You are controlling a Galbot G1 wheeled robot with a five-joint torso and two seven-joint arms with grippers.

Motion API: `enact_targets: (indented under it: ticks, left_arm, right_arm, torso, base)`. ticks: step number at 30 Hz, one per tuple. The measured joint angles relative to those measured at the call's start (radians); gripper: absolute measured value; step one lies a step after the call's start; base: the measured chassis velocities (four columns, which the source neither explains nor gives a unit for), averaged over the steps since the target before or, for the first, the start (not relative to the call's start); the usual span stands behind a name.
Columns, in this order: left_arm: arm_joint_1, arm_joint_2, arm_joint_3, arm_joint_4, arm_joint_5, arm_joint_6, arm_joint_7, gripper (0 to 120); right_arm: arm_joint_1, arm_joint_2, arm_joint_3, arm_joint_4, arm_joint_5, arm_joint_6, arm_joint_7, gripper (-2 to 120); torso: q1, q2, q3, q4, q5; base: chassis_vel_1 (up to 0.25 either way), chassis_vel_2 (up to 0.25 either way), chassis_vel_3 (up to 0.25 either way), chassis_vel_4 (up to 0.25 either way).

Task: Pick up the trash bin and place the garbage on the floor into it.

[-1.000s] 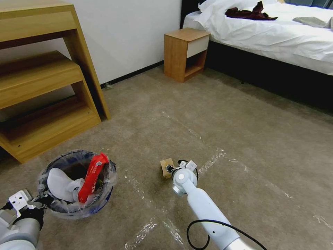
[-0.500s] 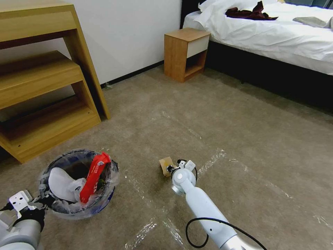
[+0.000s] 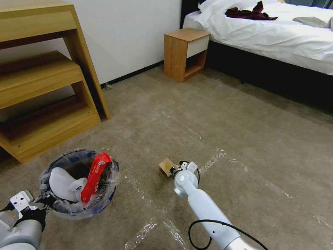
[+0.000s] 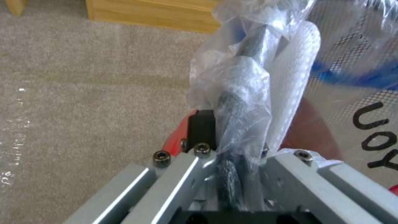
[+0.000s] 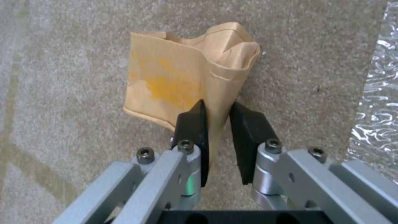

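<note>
The trash bin (image 3: 104, 204), blue outside and lined with a clear bag, hangs above the floor at the lower left. It holds a white slipper (image 3: 62, 184) and a red wrapper (image 3: 95, 175). My left gripper (image 3: 43, 201) is shut on the bin's bagged rim (image 4: 248, 62), seen close up with the left gripper (image 4: 232, 140) clamped over plastic. To the bin's right, my right gripper (image 3: 174, 169) is shut on the garbage, a small tan paper bag (image 3: 165, 165). In the right wrist view the crumpled tan paper bag (image 5: 178, 74) has one edge pinched in my right gripper (image 5: 217, 119), just above the carpet.
A wooden shelf unit (image 3: 45, 86) stands at the left, close behind the bin. A wooden nightstand (image 3: 185, 52) and a bed (image 3: 277, 34) are at the back right. Shiny tape strips (image 3: 211, 159) cross the carpet beside the right arm.
The tan paper bag has tilted and turned a little in the right gripper. The bin has shifted slightly to the right with the left gripper.
</note>
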Motion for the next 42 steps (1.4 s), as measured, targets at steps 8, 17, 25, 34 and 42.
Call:
enact_targets:
  ticks: [8, 17, 25, 34, 42]
  left_arm:
    - [-0.005, 0.000, 0.000, 0.004, 0.000, 0.000, 0.000, 0]
    - [-0.004, 0.003, -0.001, 0.014, 0.000, 0.000, 0.000, 0]
    - [-0.010, 0.010, -0.002, 0.022, -0.001, 0.001, 0.000, 0]
    - [-0.014, 0.013, 0.000, 0.027, -0.002, 0.001, -0.001, 0]
    - [-0.027, 0.031, 0.000, 0.023, -0.020, 0.013, -0.008, 0]
  right_arm:
    - [0.002, -0.012, -0.001, 0.002, 0.000, -0.001, -0.002, 14]
    - [-0.011, -0.047, -0.003, 0.032, -0.001, -0.001, -0.012, 5]
    - [-0.049, -0.119, 0.004, 0.158, 0.030, 0.000, -0.028, 0]
    - [-0.101, -0.190, 0.006, 0.308, 0.026, 0.014, -0.051, 0]
    - [-0.095, -0.420, -0.022, 0.625, -0.018, 0.154, -0.240, 0]
  torso:
    - [0.000, 0.000, 0.000, 0.0000, 0.0000]
    - [0.000, 0.000, 0.000, 0.0000, 0.0001]
    - [0.000, 0.000, 0.000, -0.0003, -0.0001]
    - [0.000, 0.000, 0.000, -0.0001, 0.0001]
    - [0.000, 0.000, 0.000, -0.0003, 0.0001]
  base:
    - [0.000, 0.000, 0.000, 0.000]
    - [0.000, 0.000, 0.000, 0.000]
    - [0.000, 0.000, 0.000, 0.000]
    - [0.000, 0.000, 0.000, 0.000]
    - [0.000, 0.000, 0.000, 0.000]
